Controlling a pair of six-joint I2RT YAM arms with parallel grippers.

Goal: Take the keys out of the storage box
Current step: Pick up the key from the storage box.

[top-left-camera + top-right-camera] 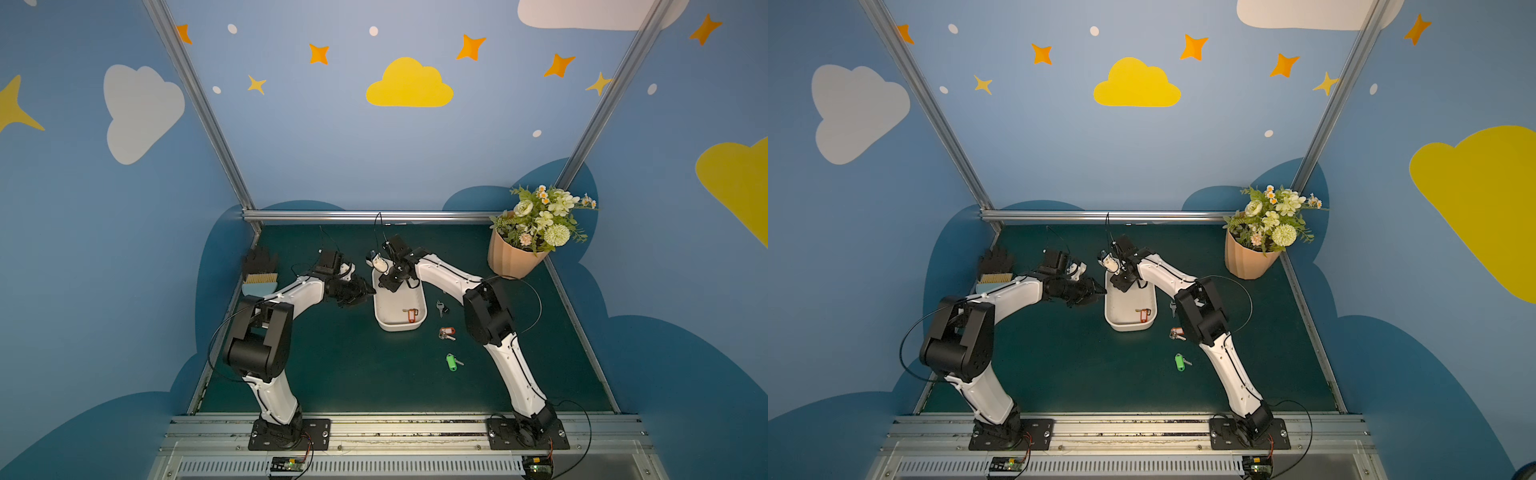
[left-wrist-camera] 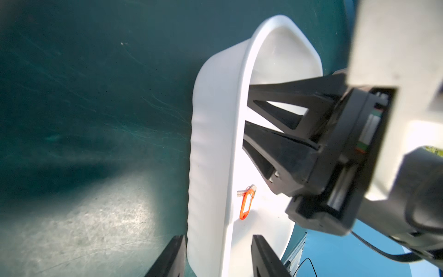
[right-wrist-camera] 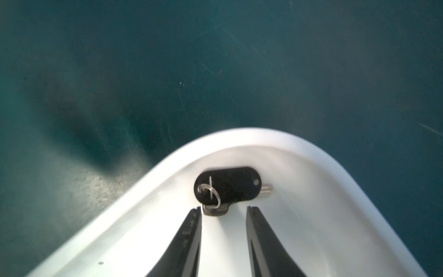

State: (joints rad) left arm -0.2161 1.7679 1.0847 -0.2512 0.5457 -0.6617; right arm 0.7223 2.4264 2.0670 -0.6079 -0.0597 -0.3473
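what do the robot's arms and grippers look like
The left arm and right arm have white shell links, black joint housings, black base plates and thin black cables looping alongside. The left gripper and right gripper each have two black tapered fingers; the right's show triangular cut-outs.

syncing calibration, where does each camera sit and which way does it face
Top views: high at the front, facing down and back; left arm, right arm, storage box.
Left wrist: on left arm, facing along the box wall; left gripper straddles it.
Right wrist: on right arm, facing into the box end; right gripper, black-tagged key.
Shared: left wrist and top views show the orange-tagged key.
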